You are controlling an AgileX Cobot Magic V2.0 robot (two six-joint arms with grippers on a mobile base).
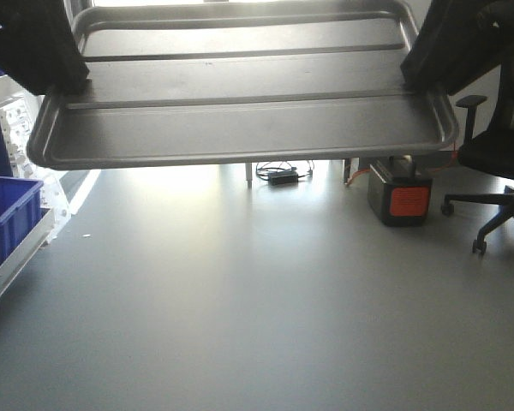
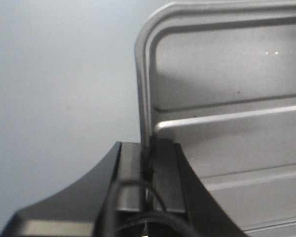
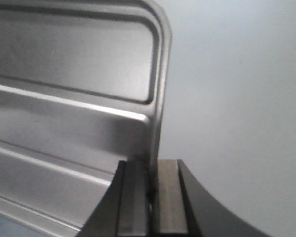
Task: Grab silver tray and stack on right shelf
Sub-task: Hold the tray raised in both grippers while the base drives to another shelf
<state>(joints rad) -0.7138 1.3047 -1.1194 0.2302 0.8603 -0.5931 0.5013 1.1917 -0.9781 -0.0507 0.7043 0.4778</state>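
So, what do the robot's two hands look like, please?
Both hands are black. The left hand has two flat fingers with curved outer sides, and a thin black cable loops across its base. The right hand has the same shape; no cable or marking shows.

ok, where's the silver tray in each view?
Front: silver tray fills the top, held at both ends.
Left wrist: silver tray at right, rim pinched in the left gripper.
Right wrist: silver tray at left, rim pinched in the right gripper.
Shared landmark: its raised ribs.
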